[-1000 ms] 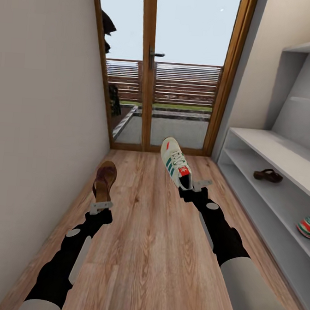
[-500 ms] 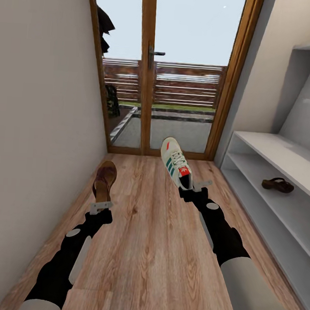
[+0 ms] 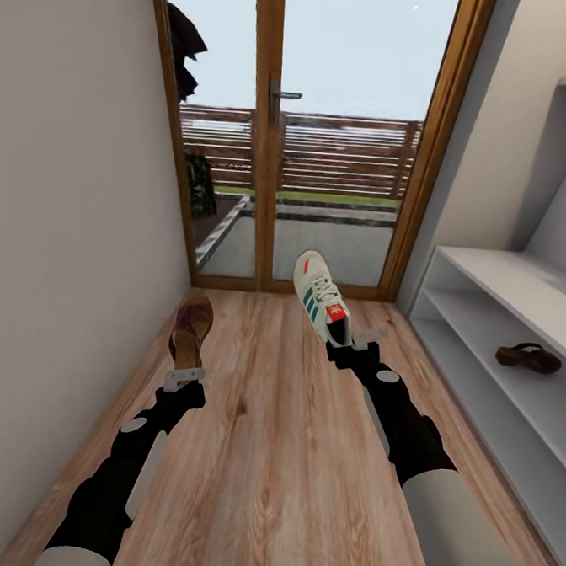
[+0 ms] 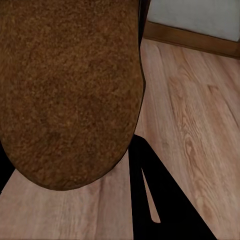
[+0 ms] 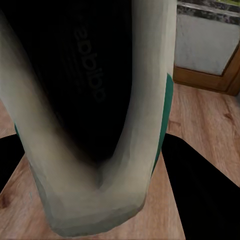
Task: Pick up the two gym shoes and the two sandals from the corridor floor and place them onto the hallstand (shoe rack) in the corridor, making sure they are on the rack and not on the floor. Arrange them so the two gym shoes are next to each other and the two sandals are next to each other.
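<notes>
Head view: your left claw (image 3: 183,379) holds a brown sandal (image 3: 191,327), your right claw (image 3: 357,339) a white sneaker (image 3: 320,296). You are carrying them. Next, turn to the shoe rack (image 3: 519,291) and set the sandal beside its mate (image 3: 528,357).

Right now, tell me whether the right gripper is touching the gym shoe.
Touching: in the head view the right gripper clamps the gym shoe at its heel, holding it above the floor.

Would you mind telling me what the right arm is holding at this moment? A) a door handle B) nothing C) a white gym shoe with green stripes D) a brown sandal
C: in the head view the right gripper is shut on the heel of the white gym shoe, which is held up above the corridor floor.
</notes>
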{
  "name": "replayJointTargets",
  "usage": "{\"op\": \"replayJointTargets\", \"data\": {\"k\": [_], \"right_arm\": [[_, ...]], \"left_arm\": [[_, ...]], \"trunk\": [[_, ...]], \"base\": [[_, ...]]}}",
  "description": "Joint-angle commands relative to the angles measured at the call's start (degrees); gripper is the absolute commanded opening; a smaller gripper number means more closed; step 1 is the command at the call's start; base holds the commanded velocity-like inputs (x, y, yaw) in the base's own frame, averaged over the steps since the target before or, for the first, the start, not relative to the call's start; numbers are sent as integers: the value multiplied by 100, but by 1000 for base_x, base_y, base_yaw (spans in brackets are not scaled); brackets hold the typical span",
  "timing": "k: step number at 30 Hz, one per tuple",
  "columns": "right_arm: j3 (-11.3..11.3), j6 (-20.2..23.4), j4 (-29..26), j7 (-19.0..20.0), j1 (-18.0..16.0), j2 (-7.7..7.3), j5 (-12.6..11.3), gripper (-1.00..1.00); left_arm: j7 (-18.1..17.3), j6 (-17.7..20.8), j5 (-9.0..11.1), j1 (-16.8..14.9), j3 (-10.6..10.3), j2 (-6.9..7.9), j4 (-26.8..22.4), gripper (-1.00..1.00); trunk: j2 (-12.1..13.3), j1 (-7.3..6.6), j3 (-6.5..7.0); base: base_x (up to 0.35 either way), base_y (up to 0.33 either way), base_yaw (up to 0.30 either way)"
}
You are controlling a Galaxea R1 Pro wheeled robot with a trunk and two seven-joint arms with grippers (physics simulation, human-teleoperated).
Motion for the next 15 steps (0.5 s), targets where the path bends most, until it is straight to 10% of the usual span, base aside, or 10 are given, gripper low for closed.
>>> {"op": "replayJointTargets", "data": {"k": [1, 15], "right_arm": [[-5, 33, -11, 23, -2, 1, 61, -100], [-4, 33, -11, 14, -2, 0, 61, -100]], "left_arm": [[-27, 42, 39, -2, 17, -8, -9, -100], [-27, 42, 40, -2, 13, -9, -6, -100]], "trunk": [[-2, 2, -6], [-2, 2, 16]], "base": [[343, 0, 0], [343, 0, -41]]}}
